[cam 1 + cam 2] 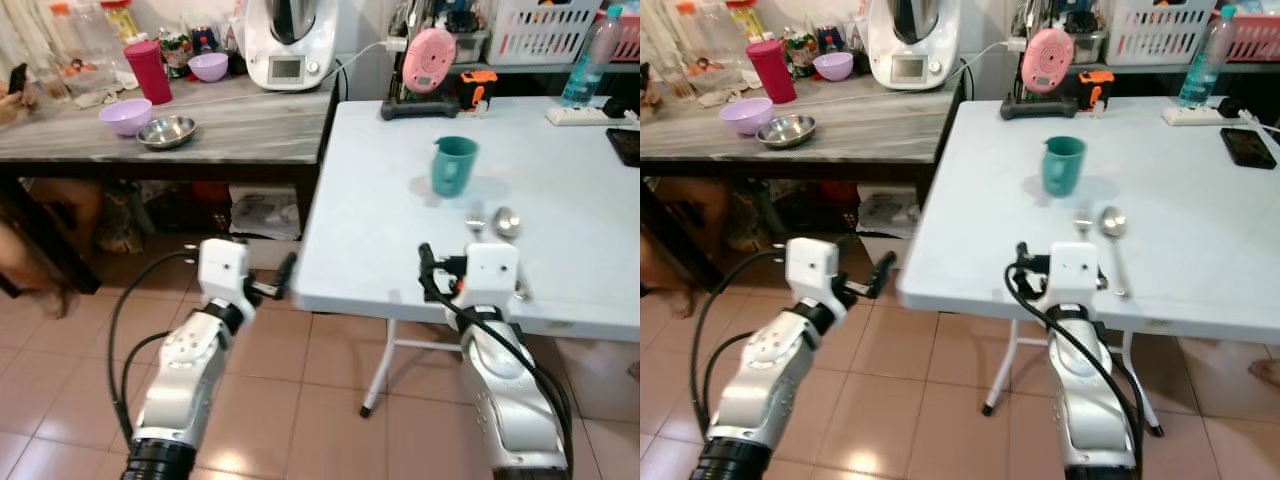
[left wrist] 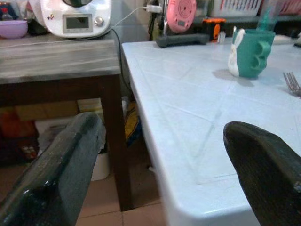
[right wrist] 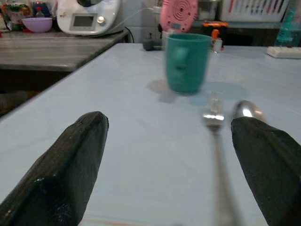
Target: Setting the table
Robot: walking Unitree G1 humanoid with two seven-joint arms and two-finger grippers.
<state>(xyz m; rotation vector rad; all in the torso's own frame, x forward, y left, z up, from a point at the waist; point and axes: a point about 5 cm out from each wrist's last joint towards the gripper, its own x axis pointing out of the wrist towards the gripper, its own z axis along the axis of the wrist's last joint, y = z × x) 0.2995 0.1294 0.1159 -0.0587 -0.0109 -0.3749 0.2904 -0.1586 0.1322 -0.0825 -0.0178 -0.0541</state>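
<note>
You're looking down at the white counter point(image 1: 560, 290). Your right gripper point(image 3: 164, 160) is hovering low over its near edge, fingers spread wide, nothing between them. Just ahead of it the fork point(image 3: 214, 115) and spoon point(image 3: 247, 110) are lying side by side, handles toward you; the spoon is sitting on the right. Beyond them the teal mug point(image 1: 453, 165) is standing upright, well apart from the counter's edges.

Your left gripper point(image 2: 164, 174) is hanging off the counter's left corner, fingers also spread, holding nothing.

On the grey wooden counter point(image 1: 250, 135) to the left: a purple bowl point(image 1: 126, 116) beside a steel bowl point(image 1: 166, 131), a red tumbler point(image 1: 148, 71), a white kitchen appliance point(image 1: 290, 42).
</note>
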